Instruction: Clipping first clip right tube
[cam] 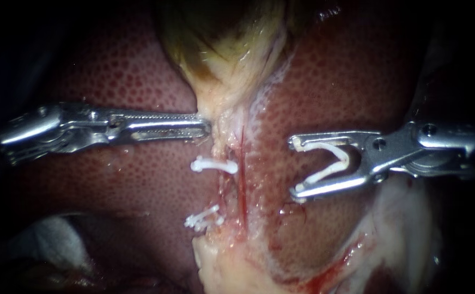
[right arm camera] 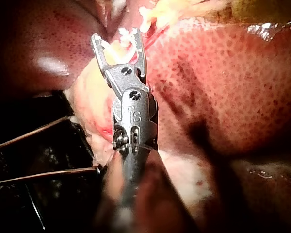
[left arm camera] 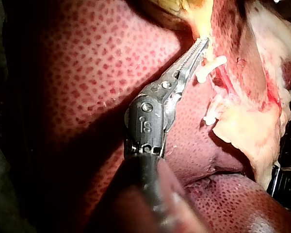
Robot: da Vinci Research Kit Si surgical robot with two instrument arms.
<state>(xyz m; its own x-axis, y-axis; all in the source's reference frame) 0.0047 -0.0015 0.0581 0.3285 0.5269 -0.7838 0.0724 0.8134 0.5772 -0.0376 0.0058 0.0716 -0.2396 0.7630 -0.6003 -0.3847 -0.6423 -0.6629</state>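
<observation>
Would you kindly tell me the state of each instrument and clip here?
Left instrument, slim serrated metal jaws: shut, tip touching tissue.
Right instrument, forked metal jaws: holding open white V-shaped plastic clip.
That clip: open, unapplied.
Upper white clip: closed on tube.
Lower white clip: closed on tube.

My right instrument [cam: 296,167] is silver, its clip [cam: 346,160] white; liver [cam: 112,179] red, finely speckled; gallbladder [cam: 221,38] yellow-green.

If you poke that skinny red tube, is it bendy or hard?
Probably bendy: the tube is thin and lies in soft-looking tissue. Likely slippery, since it all glistens wet. Perhaps easily torn, being so thin.
</observation>
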